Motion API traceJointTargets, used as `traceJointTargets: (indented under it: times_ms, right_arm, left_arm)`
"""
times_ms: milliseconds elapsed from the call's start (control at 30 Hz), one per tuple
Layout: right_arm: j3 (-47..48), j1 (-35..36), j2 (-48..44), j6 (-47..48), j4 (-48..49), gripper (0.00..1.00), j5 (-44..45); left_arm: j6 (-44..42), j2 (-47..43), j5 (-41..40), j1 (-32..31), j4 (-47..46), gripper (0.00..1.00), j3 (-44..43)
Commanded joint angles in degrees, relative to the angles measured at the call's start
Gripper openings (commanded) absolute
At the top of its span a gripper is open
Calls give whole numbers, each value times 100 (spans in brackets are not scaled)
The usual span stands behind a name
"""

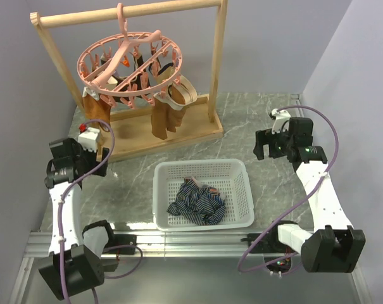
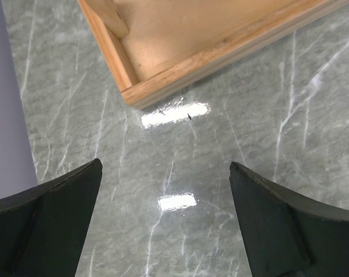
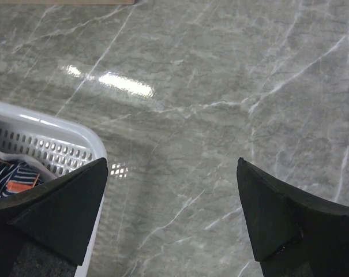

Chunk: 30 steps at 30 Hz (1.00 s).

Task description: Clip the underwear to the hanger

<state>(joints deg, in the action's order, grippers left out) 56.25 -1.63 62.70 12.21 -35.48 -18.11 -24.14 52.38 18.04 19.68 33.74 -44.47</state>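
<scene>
The dark navy striped underwear (image 1: 197, 202) lies crumpled in the white basket (image 1: 237, 168) at the table's near middle; a bit of it shows in the right wrist view (image 3: 12, 176). The pink ring hanger (image 1: 129, 63) with many clips hangs from the wooden rack's bar at the back left. My left gripper (image 1: 93, 140) is open and empty, above the table beside the rack's base; its wrist view (image 2: 165, 167) shows bare marble between the fingers. My right gripper (image 1: 264, 144) is open and empty, right of the basket, as its wrist view (image 3: 171, 164) shows.
Brown and tan garments (image 1: 164, 114) hang clipped to the hanger. The wooden rack (image 1: 216, 60) stands on a wooden base (image 2: 180, 40) at the back left. The basket's rim (image 3: 59, 127) lies just left of the right gripper. Grey walls close in on both sides.
</scene>
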Motion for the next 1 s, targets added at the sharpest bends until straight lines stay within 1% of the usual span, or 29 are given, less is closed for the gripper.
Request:
traceJointTargets:
  times_ms: [0, 133, 200, 300, 367, 400, 433, 500, 533, 567, 600, 633, 667, 700, 733, 800, 833, 867, 900, 967]
  right_arm:
    - [193, 31, -257, -201, 340, 100, 264]
    - [211, 31, -495, -719, 822, 100, 457]
    - [246, 31, -557, -676, 990, 100, 309]
    - [457, 31, -417, -632, 982, 100, 124]
    - [675, 31, -285, -632, 973, 100, 10]
    - [746, 40, -241, -632, 991, 100, -208]
    - [834, 31, -197, -684, 1008, 100, -332]
    - [1072, 66, -30, -807, 1113, 100, -640]
    - [1151, 75, 40, -947, 1166, 100, -911]
    - [1265, 136, 154, -1035, 1228, 100, -1018]
    - [1318, 293, 216, -1158, 1411, 100, -1080]
    - [1362, 399, 278, -1185, 1482, 100, -1098]
    - [1458, 539, 383, -1186, 1553, 100, -1046]
    - [1520, 915, 436, -1125, 1614, 100, -967]
    - [1582, 1110, 497, -1072, 1641, 100, -862]
    - [1705, 1680, 656, -1001, 1816, 100, -598]
    - [1723, 1849, 708, -1018, 1913, 100, -571]
    - [1723, 1990, 787, -1053, 2018, 100, -597]
    - [1740, 2235, 840, -1123, 2211, 100, -632]
    - [1985, 2403, 1164, -1203, 2265, 100, -877]
  left_arm:
    - [-90, -351, 322, -8, 27, 99, -53]
    - [-126, -746, 726, -8, 168, 99, -167]
    - [-21, -773, 832, -8, 273, 99, -333]
    - [163, -791, 1087, -8, 458, 99, -597]
    - [453, -834, 1297, -8, 476, 99, -729]
    - [611, -896, 1359, -8, 389, 99, -852]
    - [1004, -931, 1421, -8, 336, 99, -905]
    - [1436, -975, 1667, -8, 248, 99, -1106]
    - [1882, -967, 1754, -8, 187, 99, -1169]
    - [2113, -967, 1877, -17, 142, 99, -1239]
    - [2324, -923, 1974, -8, 107, 99, -1370]
    - [2744, -923, 2036, -8, 46, 99, -1459]
    - [2896, -923, 2097, -8, -33, 98, -1520]
    - [3063, -1018, 2229, -8, -138, 98, -1591]
    - [3430, -1115, 2256, -8, -305, 98, -1591]
    - [3836, -1421, 2291, -8, -937, 98, -1513]
    - [4177, -1502, 2274, -8, -1130, 98, -1495]
    - [4346, -1555, 2222, -8, -1411, 99, -1495]
    - [4522, -1573, 2160, -8, -1483, 99, -1573]
    - [4891, -1486, 1923, -8, -1502, 99, -1740]
